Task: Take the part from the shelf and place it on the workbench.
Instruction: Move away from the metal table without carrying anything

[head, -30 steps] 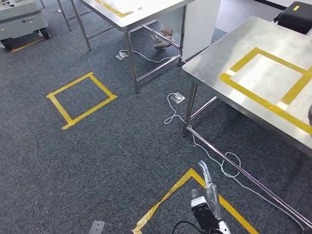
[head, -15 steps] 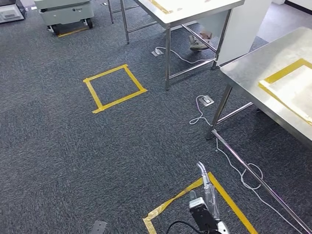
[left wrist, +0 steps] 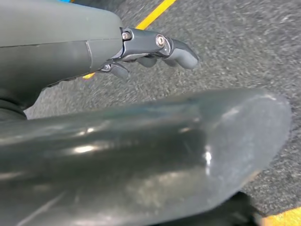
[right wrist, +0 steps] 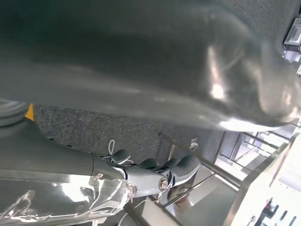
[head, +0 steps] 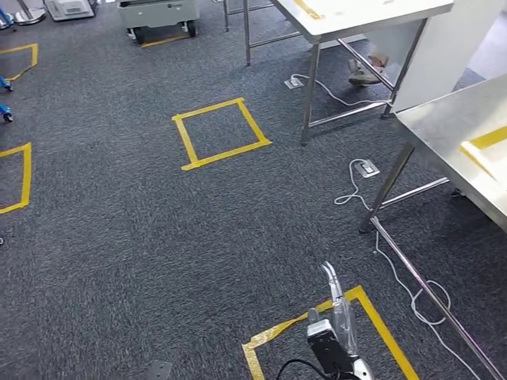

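At the far left of the head view lie yellow tape squares [head: 24,178] on the grey carpet [head: 120,261], then a wheeled cart [head: 158,14] at the top and another tape square [head: 221,131] near the middle. The left hand [left wrist: 142,44] hangs over the carpet with its fingers stretched out and nothing in them. Further right stand a steel table [head: 359,14] with a person's shoe [head: 364,75] under it, a floor socket [head: 366,167] with a white cable [head: 413,293], and the workbench [head: 442,127] at the right edge. The right hand [head: 335,328] hangs low over a taped corner, fingers apart and holding nothing. Where the part lies I cannot tell; neither hand has it, so fetching it is probably still to be done. How it will handle can't be judged yet: best to assume a rigid, possibly weighty piece and take it across its body with a full grasp. Against the earlier frames the whole picture has slid rightward, so the camera has turned left: the workbench now sits near the edge and the left squares are new
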